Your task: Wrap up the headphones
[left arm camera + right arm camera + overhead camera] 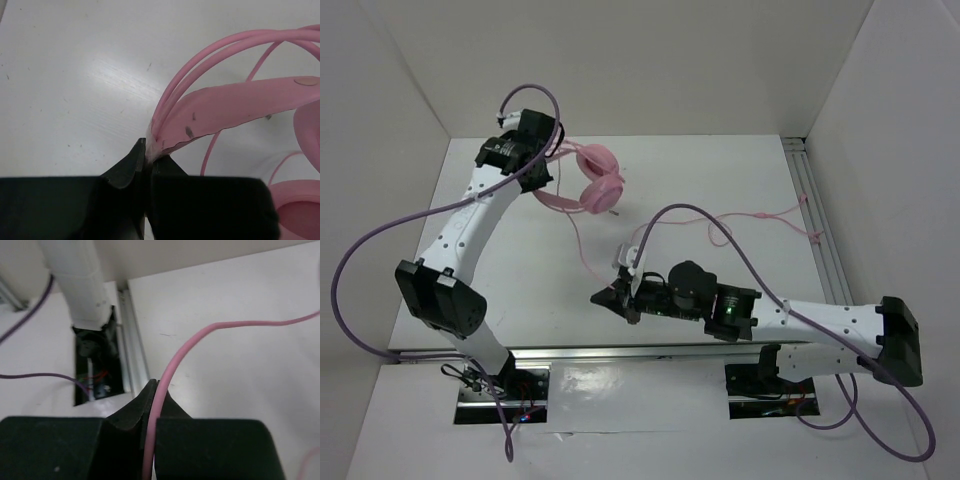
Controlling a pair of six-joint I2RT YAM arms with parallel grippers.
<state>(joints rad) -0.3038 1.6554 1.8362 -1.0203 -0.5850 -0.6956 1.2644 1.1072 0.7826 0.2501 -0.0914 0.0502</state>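
The pink headphones (600, 180) hang above the back middle of the table, earcups to the right of my left gripper (548, 160). In the left wrist view my left gripper (148, 155) is shut on the end of the pink headband (235, 102). The thin pink cord (578, 245) runs from the headphones down toward my right gripper (603, 298), and more of it lies at the right (770, 215). In the right wrist view my right gripper (155, 390) is shut on the cord (172, 365), which passes between the fingers.
Thick purple robot cables (380, 240) loop beside both arms. A metal rail (820, 230) runs along the table's right edge and another (620, 352) along the near edge. White walls enclose the table.
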